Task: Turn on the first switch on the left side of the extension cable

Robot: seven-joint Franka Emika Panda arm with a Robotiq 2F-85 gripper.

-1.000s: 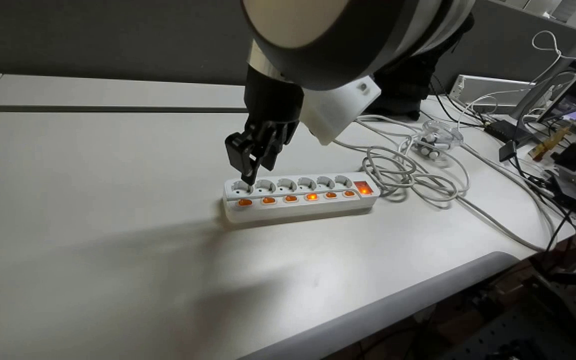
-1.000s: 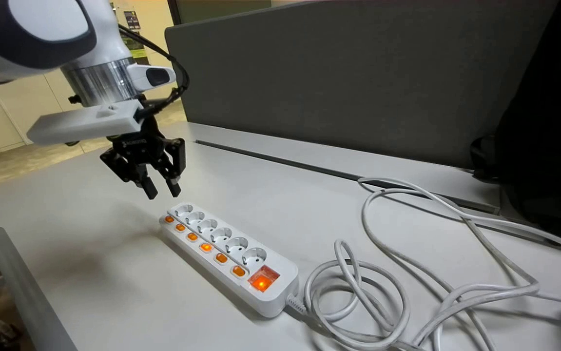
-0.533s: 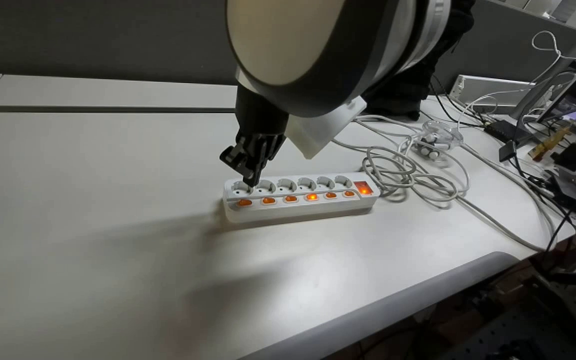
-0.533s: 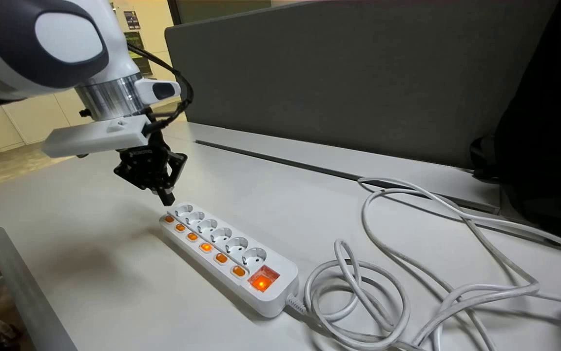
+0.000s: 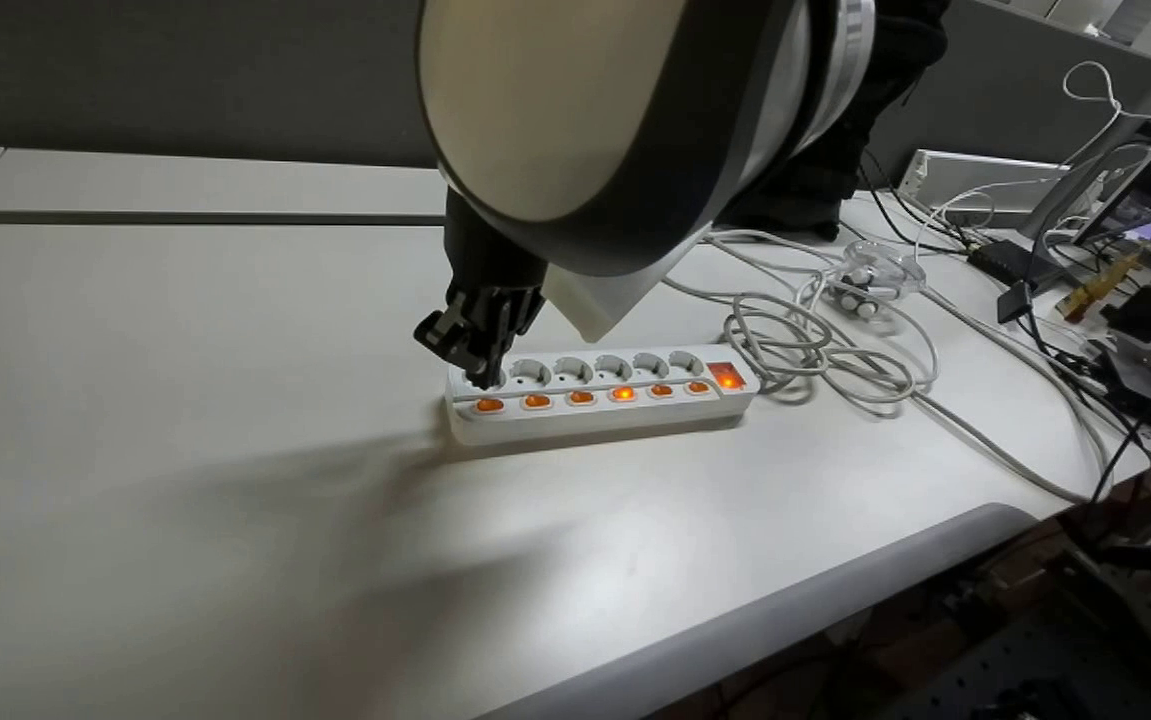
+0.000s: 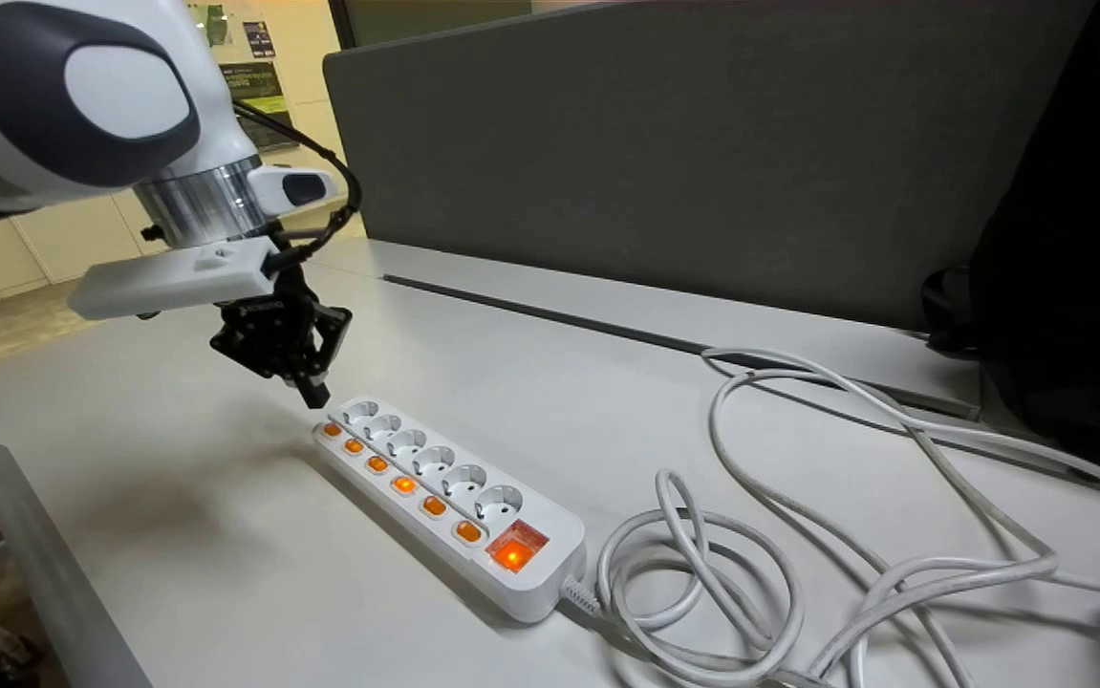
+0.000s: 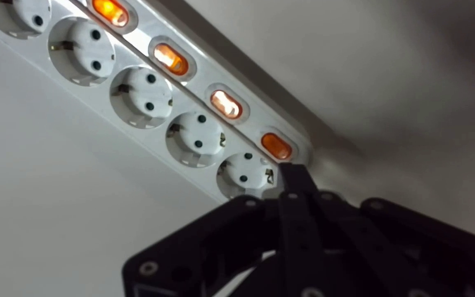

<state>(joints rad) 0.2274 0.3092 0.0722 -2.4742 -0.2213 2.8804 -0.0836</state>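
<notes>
The white extension cable strip (image 5: 575, 428) lies on the table in both exterior views (image 6: 444, 549), with a row of sockets beside a row of orange switches. The first switch at its left end (image 5: 488, 405) is unlit; it also shows in an exterior view (image 6: 332, 430) and in the wrist view (image 7: 276, 146). The fourth switch (image 6: 403, 484) and the large end switch (image 6: 515, 551) glow. My gripper (image 6: 316, 397) is shut and empty, pointing down above the strip's left end. In the wrist view its fingertips (image 7: 293, 165) appear close beside the first switch; contact cannot be told.
A coiled grey-white cable (image 5: 785, 335) runs from the strip's far end. A clear plastic item (image 5: 875, 275) sits among the cables. A black bag (image 6: 1066, 287) and a grey partition (image 6: 655, 162) stand behind. The table's front edge (image 5: 785, 610) is rounded.
My gripper's fingers have closed from open. The gripper has come lower and shifted toward the strip's left end. The strip has not moved and its lights look the same.
</notes>
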